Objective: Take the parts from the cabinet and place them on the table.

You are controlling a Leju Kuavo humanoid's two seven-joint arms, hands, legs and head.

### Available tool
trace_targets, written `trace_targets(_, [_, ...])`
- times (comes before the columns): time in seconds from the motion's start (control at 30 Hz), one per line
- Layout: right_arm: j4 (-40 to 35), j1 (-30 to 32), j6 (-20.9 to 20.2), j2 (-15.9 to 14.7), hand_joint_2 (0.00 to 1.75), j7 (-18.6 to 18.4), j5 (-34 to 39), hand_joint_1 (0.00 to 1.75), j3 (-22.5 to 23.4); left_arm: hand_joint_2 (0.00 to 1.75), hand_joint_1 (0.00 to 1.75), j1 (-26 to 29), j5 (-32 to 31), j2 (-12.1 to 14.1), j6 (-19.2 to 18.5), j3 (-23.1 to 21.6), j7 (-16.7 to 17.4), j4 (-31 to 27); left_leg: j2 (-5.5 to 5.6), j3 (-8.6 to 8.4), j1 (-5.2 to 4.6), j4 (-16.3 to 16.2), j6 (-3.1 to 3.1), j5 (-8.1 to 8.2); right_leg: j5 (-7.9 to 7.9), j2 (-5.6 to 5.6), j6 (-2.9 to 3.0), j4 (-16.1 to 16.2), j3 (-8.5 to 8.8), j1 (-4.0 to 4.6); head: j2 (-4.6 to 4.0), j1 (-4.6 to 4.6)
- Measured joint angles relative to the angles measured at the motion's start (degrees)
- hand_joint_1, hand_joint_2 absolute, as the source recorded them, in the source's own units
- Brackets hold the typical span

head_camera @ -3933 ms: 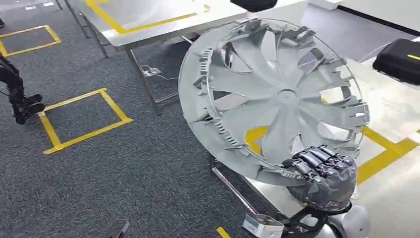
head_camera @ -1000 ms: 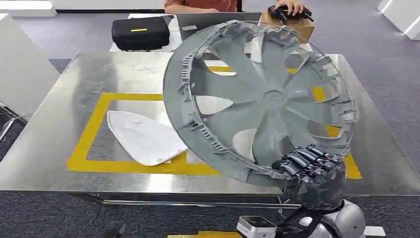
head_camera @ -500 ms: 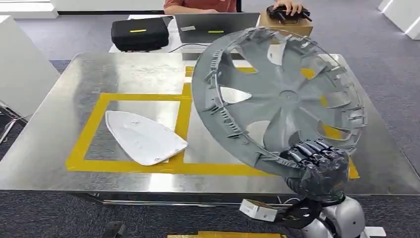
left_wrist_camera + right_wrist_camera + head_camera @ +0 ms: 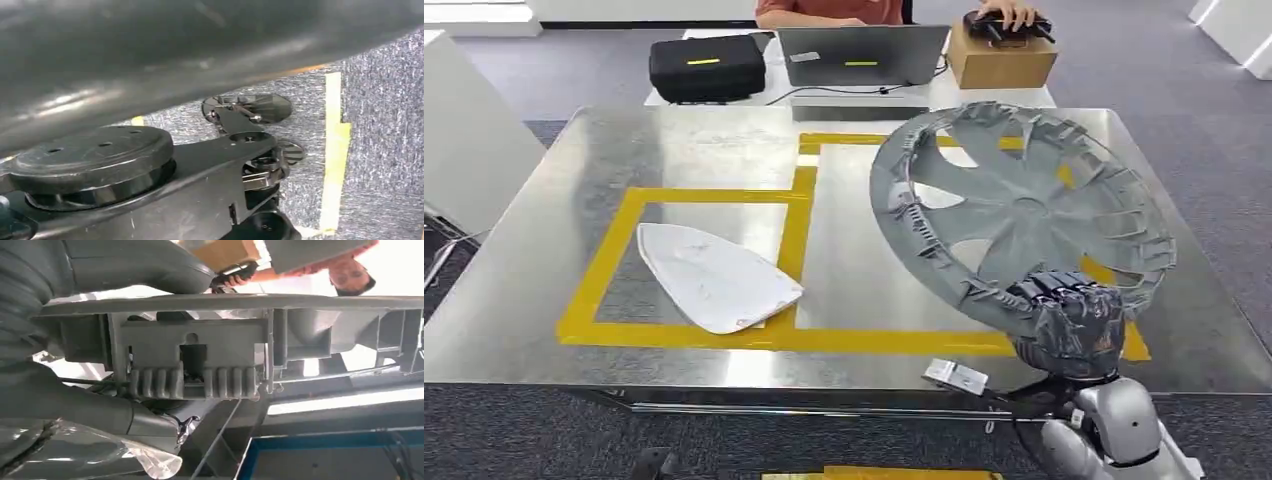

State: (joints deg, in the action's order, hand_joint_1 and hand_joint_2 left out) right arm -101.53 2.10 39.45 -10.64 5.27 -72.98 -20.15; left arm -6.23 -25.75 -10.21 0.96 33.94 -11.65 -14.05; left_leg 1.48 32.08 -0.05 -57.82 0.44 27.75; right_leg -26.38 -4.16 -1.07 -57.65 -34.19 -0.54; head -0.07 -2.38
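A large grey wheel cover (image 4: 1024, 215) tilts over the right half of the steel table (image 4: 544, 290), its hollow inner side facing me. My right hand (image 4: 1069, 325) grips its near rim from below, above the table's front right part. In the right wrist view the cover's rim (image 4: 240, 347) with its ribbed clips runs across the picture, close in front of my thumb (image 4: 135, 267). A white teardrop-shaped part (image 4: 714, 277) lies flat in the left yellow-taped box.
Yellow tape (image 4: 796, 215) marks two boxes on the table. Behind it stand a black case (image 4: 706, 66), a laptop (image 4: 862, 55) and a cardboard box (image 4: 999, 58), with a seated person (image 4: 824, 10) there. A white cabinet (image 4: 469, 150) stands at the left.
The wheel cover has moved right and lower, tilting flatter toward the table. Earlier the whole scene swung round from carpet floor to this table as the camera turned.
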Motion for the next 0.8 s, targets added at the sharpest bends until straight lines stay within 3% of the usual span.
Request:
trace_targets(0.43, [6.4, -3.8, -0.3, -3.4, 1.75, -1.6, -3.8, 1.75, -1.8, 0.00, 0.00, -0.1, -0.7, 0.1, -0.2, 0.0, 0.9, 0.0, 0.00, 0.03, 0.01, 0.0, 0.00, 0.00, 0.00, -0.01, 0.00, 0.0, -0.04, 0.01, 0.00, 0.00])
trace_targets(0.8, [8.0, -7.9, -1.4, -5.3, 1.75, -1.4, -5.0, 1.75, -9.0, 0.00, 0.00, -0.3, -1.9, 0.2, -0.7, 0.0, 1.1, 0.0, 0.00, 0.04, 0.02, 0.0, 0.00, -0.01, 0.01, -0.01, 0.01, 0.0, -0.05, 0.01, 0.00, -0.02])
